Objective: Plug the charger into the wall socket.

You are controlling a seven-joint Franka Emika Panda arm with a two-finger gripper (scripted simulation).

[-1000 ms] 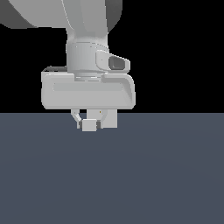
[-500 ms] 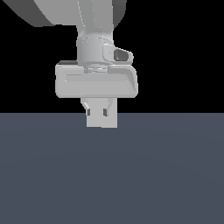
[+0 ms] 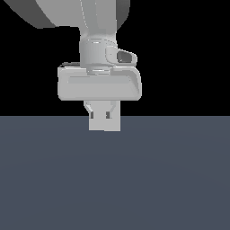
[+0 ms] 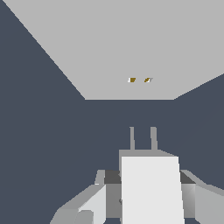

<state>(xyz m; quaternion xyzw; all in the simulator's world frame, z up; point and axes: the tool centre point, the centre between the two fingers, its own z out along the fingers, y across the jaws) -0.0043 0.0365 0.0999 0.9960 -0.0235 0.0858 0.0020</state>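
In the exterior view my gripper [image 3: 104,117] hangs from the grey hand at the middle, shut on the charger [image 3: 104,123], a small off-white block held above the dark floor. In the wrist view the charger [image 4: 151,188] sits between my fingers [image 4: 94,205], with two thin prongs [image 4: 142,138] sticking out ahead. The wall socket [image 4: 127,48] is a large flat off-white plate beyond the prongs, with two tiny orange dots [image 4: 139,80] at its centre. A gap of dark floor lies between the prongs and the plate. The socket shows in the exterior view.
A dark grey-blue floor [image 3: 115,179] fills the lower half of the exterior view, with black background above. The arm's grey links [image 3: 96,27] rise over the hand.
The hand has moved toward the exterior view's right and looks smaller, still holding the charger. The grip has not changed.
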